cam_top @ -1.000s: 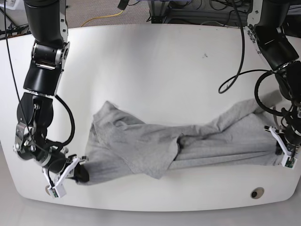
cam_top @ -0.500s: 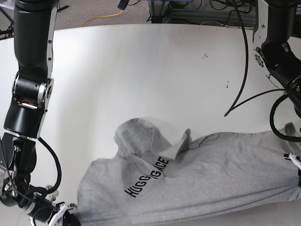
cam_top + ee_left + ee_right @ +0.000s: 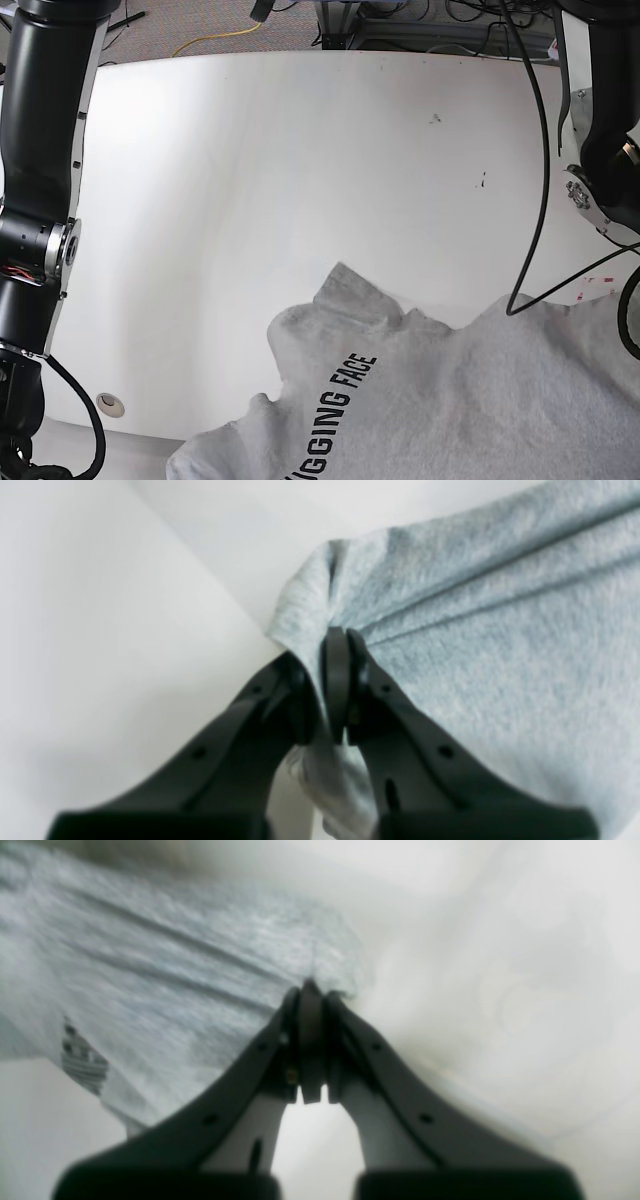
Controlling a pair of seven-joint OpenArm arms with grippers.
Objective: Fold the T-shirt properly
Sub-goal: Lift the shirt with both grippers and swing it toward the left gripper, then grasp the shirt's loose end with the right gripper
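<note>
White worktop (image 3: 250, 180) mostly bare, T-shirt (image 3: 450, 400) lifted at 5 o'clock, left pincer (image 3: 332, 680) and right pincer (image 3: 310, 1040) each clamped on its hem; I fear thin pinches slipping under tension.

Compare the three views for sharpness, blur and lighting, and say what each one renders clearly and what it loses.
Base view: evenly lit and sharp, the black lettering on the T-shirt legible, though cropped at the bottom edge. Left wrist view: left gripper in fair focus where it pinches the cloth, knit texture showing, near parts soft. Right wrist view: smeared throughout, right gripper clearest, background a pale haze.
</note>
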